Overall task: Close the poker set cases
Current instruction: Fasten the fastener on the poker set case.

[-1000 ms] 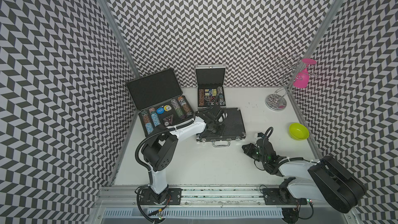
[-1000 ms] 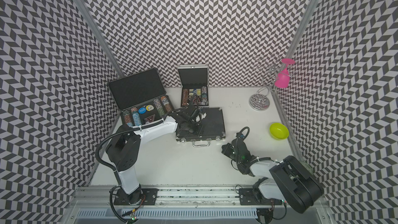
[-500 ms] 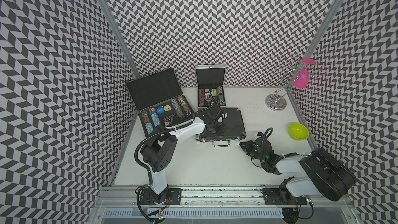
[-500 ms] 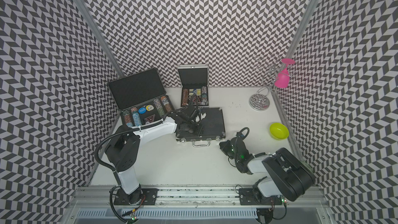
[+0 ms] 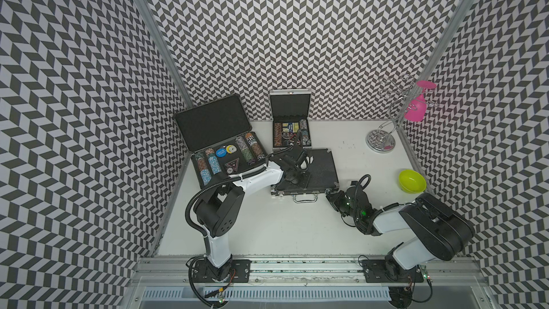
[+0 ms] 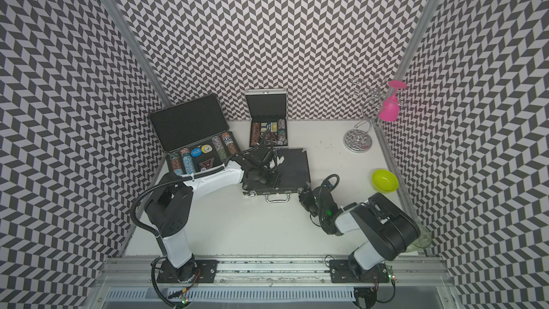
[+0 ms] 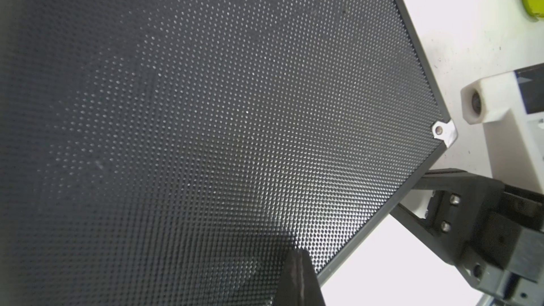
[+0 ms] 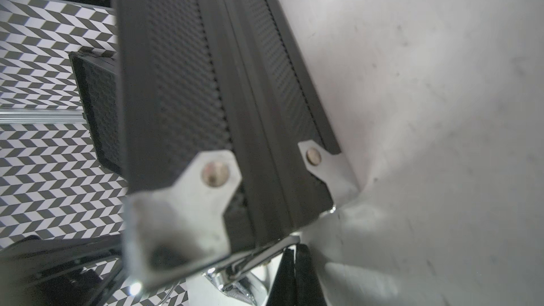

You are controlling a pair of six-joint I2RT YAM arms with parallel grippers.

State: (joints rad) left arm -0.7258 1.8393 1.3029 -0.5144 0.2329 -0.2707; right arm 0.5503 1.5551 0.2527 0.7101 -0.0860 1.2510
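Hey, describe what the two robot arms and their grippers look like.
The left arm and right arm have white links and bulky black joints, on black bases bolted to a metal rail. A black cable loops along each. The left gripper and right gripper are black.

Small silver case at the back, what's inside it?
The small silver case stands open. Rows of poker chips line both sides, with card decks between them. A cable from the left arm crosses the front middle, so what lies there cannot be seen.
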